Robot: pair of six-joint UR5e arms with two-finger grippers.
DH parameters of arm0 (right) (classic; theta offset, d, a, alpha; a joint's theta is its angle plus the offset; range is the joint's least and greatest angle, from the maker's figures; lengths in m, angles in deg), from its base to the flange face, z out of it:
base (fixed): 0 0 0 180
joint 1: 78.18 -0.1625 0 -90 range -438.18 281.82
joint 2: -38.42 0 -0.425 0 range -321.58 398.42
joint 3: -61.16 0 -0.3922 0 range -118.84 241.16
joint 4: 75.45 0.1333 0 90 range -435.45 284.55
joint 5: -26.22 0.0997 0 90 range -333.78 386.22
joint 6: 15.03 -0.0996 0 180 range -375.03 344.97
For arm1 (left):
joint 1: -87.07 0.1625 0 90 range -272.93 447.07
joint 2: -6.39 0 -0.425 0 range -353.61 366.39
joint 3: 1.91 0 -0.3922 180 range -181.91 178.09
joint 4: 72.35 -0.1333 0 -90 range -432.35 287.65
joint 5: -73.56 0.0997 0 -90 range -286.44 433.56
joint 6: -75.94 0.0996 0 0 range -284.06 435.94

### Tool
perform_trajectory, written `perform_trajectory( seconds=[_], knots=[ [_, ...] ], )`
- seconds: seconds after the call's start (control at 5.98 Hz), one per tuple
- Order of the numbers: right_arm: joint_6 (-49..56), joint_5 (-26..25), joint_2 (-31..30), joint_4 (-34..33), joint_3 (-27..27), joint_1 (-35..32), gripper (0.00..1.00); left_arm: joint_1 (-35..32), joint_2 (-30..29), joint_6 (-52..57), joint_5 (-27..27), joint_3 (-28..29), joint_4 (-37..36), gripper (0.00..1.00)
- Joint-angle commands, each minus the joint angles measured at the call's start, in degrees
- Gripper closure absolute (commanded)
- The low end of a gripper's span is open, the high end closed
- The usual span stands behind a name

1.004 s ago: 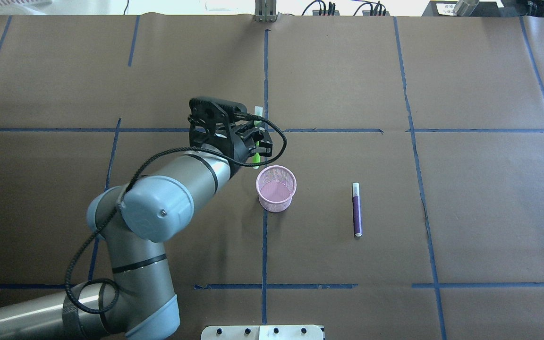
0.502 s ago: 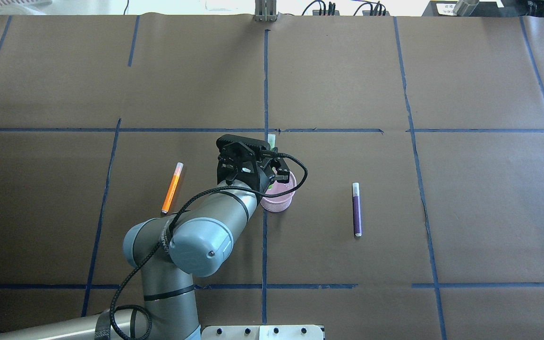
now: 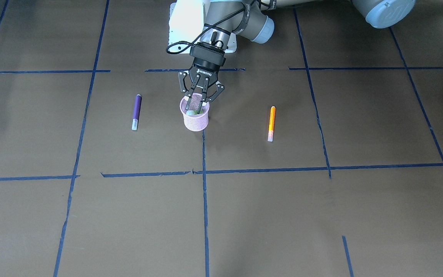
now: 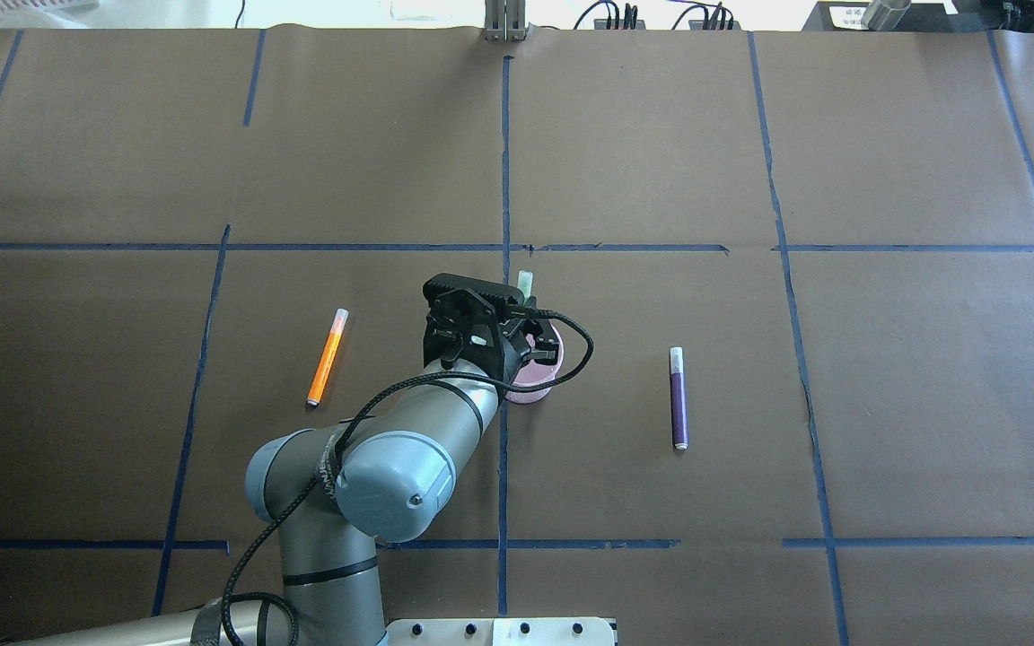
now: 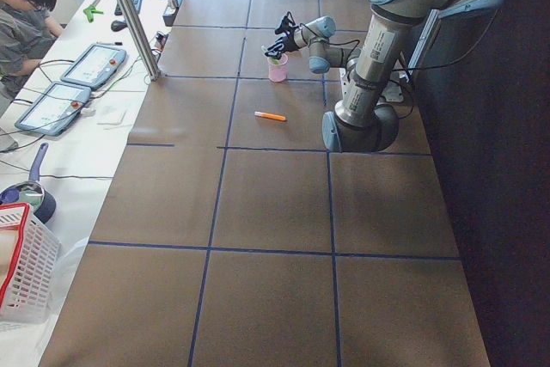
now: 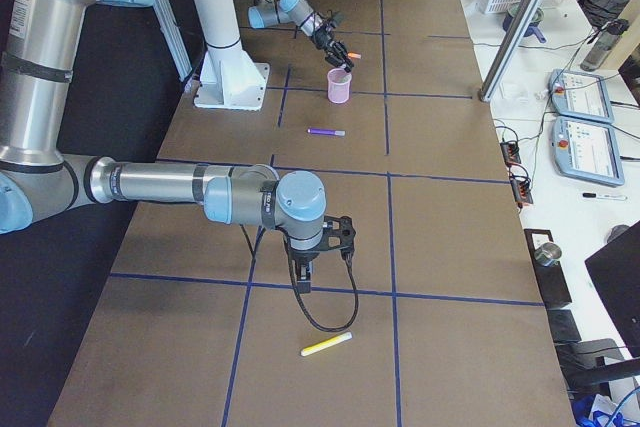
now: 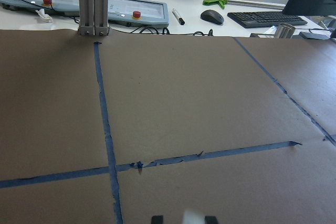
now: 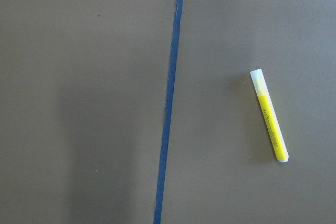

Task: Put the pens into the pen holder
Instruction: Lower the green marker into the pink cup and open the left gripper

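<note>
I'm seeing the L arm (image 4: 432, 417) hanging its jaws right over the pen holder (image 3: 195, 121), which is sitting mid-counter (image 4: 661, 144) on a blue tape line (image 3: 204, 154). L jaws are standing parted, wider than the pen, not gripping it. Green pen (image 3: 190, 112) is sitting inside the holder, tilted, pale cap up & leaning twd the rim on the operators' side. On the L wrist cam I'm getting just the cap betw the two tips, w/ a gap beside it. Purple pen (image 4: 679, 399) is lying flat on the counter to the robot's R of the holder, well apart. Orange pen (image 4: 326, 359) is lying flat to its L, also well apart. Yellow pen (image 8: 269, 115) is lying flat far out at the robot's R end, near the R arm (image 6: 180, 187). R jaws are showing only on the side cam, so I can't tell wide or narrow.
</note>
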Motion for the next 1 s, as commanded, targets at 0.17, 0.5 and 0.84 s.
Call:
perform_trajectory(
  seconds=[0.17,0.5,0.84],
  knots=[
    [0.0,0.1,0.0,0.1,0.1,0.0,0.00,-0.5,-0.6,0.5,-2.5,-1.3,-0.9,0.00],
    [0.3,0.1,0.1,0.1,0.0,0.0,0.00,-3.1,0.2,0.5,-11.0,-5.7,-9.6,0.00],
    [0.0,0.2,0.1,0.1,0.1,0.0,0.00,-8.8,4.8,-0.3,-26.5,-11.9,-20.1,0.00]
  ],
)
